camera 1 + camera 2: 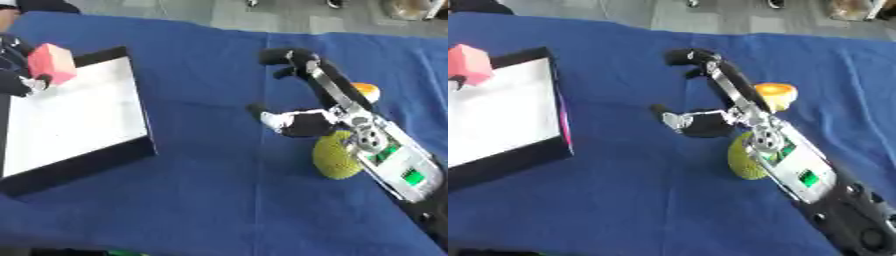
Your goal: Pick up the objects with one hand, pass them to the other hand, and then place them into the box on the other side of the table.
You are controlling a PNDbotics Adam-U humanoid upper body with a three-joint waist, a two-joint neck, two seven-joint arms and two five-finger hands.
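A pink cube (52, 62) hangs over the far left corner of the black box with a white floor (87, 167). My left hand (17, 82), at the left edge, is curled on the cube and mostly cut off. My right hand (306, 122) reaches out over the middle of the blue table, fingers bent in an open C shape, holding nothing. A yellow-green round object (335, 157) lies partly under my right forearm. An orange object (774, 92) sits just behind that arm.
The blue cloth (210, 200) covers the whole table. Grey floor and a person's shoes show beyond the far edge. Open cloth lies between the box and my right hand.
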